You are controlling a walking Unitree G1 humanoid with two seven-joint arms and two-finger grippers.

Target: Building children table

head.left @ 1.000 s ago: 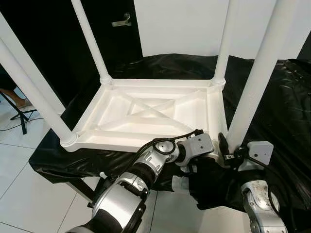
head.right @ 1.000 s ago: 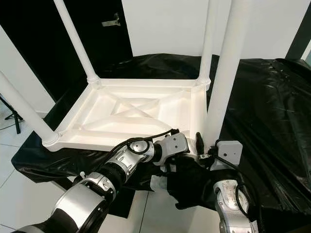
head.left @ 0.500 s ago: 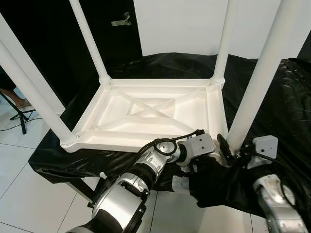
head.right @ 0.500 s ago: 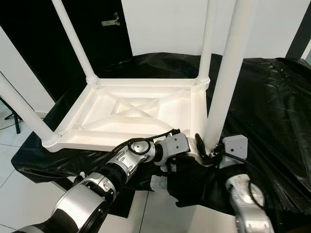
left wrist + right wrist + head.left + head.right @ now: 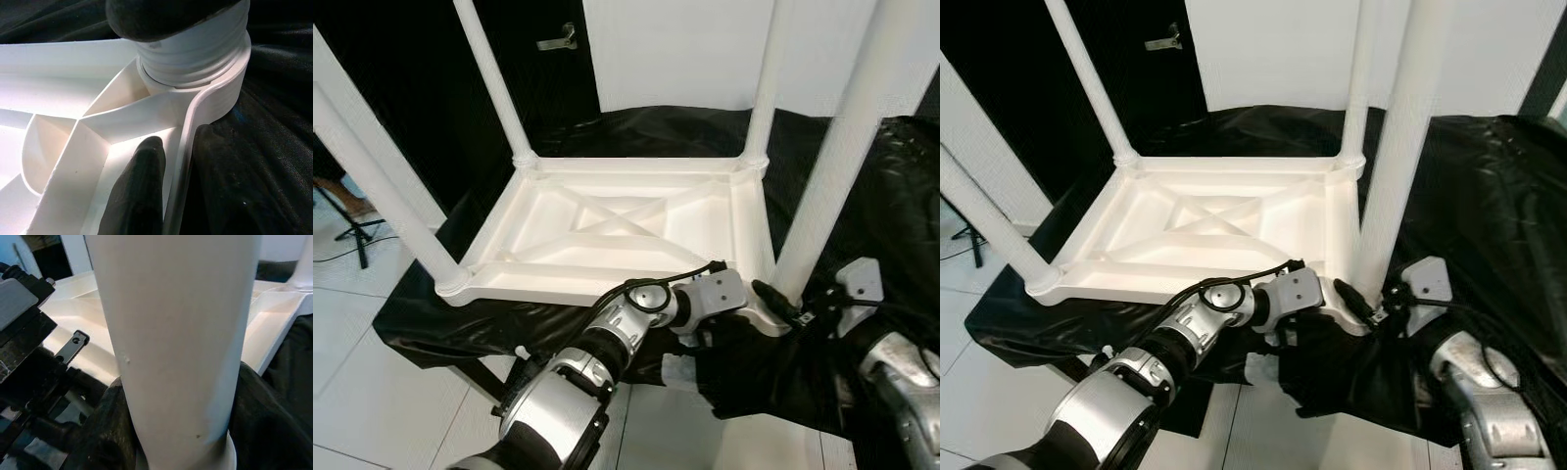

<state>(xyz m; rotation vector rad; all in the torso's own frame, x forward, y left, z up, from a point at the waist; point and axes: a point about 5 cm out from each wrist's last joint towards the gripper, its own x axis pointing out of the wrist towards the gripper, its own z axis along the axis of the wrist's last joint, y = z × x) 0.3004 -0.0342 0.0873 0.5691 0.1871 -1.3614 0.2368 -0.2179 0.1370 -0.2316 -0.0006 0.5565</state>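
I am holding the table point(image 5: 626, 230), which is lying upside down on a black sheet point(image 5: 891, 206) across the centre of the frame, its ribbed underside facing up and four legs rising out of the corner sockets. My left gripper point(image 5: 171, 181) is closing on the rim at the lower right corner: one finger is sitting inside the tray, the other outside, with the thin white edge pinched between them. My right gripper point(image 5: 783, 302) is wrapping the near right leg point(image 5: 827, 171) just above its socket, fingers closed on it from both sides.

Risks from this position, as I am judging them:
- The leg may be cross-threading if I am turning it while it is leaning; it is standing slightly tilted in the head views.
- The rim is thin and glossy, so my left fingers may be slipping off, letting the whole table rotate with the leg.
- The sheet is slick and wrinkled, so the table may be sliding toward the lower edge of the frame, where it is already near the edge of the support.

The table is smooth white plastic, with crossed ribs and a threaded collar point(image 5: 195, 58) at the socket
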